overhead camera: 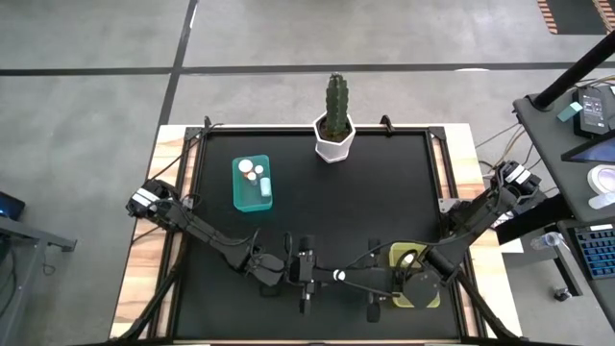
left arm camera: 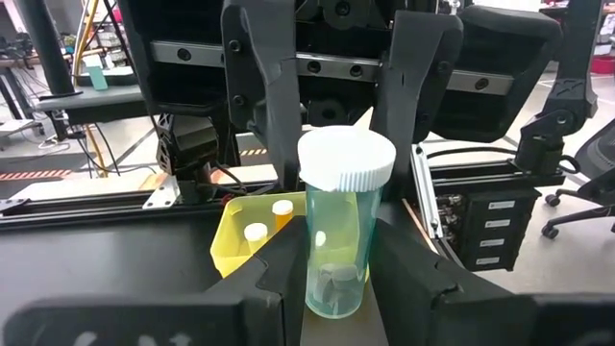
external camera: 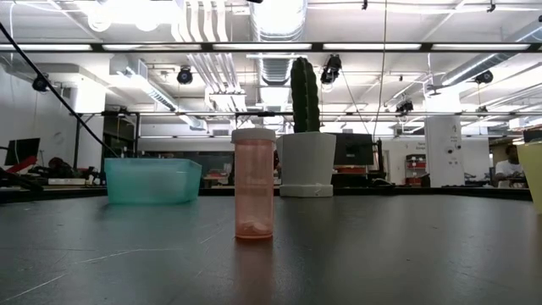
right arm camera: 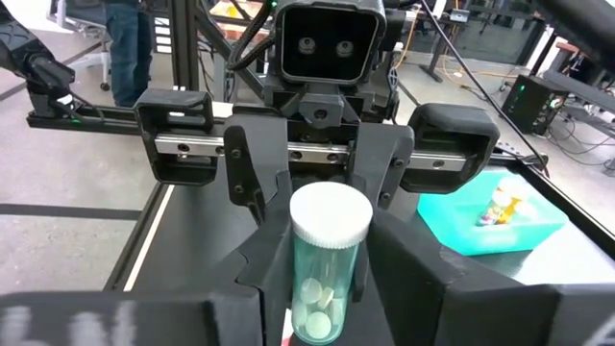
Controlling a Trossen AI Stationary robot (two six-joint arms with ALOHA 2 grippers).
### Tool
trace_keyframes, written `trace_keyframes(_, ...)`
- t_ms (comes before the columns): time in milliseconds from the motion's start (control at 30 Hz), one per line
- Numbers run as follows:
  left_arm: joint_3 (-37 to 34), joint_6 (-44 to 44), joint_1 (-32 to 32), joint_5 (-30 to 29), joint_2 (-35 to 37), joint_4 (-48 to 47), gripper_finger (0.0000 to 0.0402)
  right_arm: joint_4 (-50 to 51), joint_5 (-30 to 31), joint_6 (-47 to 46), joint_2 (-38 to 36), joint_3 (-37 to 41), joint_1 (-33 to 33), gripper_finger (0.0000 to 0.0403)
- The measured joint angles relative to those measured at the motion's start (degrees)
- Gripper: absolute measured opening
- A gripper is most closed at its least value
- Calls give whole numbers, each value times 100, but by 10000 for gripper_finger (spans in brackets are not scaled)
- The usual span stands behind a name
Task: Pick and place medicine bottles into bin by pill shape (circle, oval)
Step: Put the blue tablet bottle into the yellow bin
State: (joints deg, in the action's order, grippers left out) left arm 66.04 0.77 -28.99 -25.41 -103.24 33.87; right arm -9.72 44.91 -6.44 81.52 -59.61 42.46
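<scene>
Upright white-capped bottle, pale pills inside

**Two arms meet head-on**

The left arm slants in from the left edge; the right arm slants in from the right; left tool and right tool point straight at each other, level, close together at front centre.

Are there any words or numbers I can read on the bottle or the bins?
None can be read.
The medicine bottle between both grippers shows no label.
The teal bin and the yellow bin are plain.
The white cactus pot is plain too.
</scene>
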Motion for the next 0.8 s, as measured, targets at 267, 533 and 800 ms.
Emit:
trace_keyframes(267, 0, 11, 0, 2, 0, 11, 93, 0, 2, -2, 2, 2, 0, 113)
trace_keyframes(533, 0, 33, 0, 7, 0, 13, 126, 0, 13, 0, 2, 2, 0, 112)
trace_keyframes(800, 0, 33, -2, 26, 0, -22, 141, 10, 20, 22, -4, 7, 2, 113)
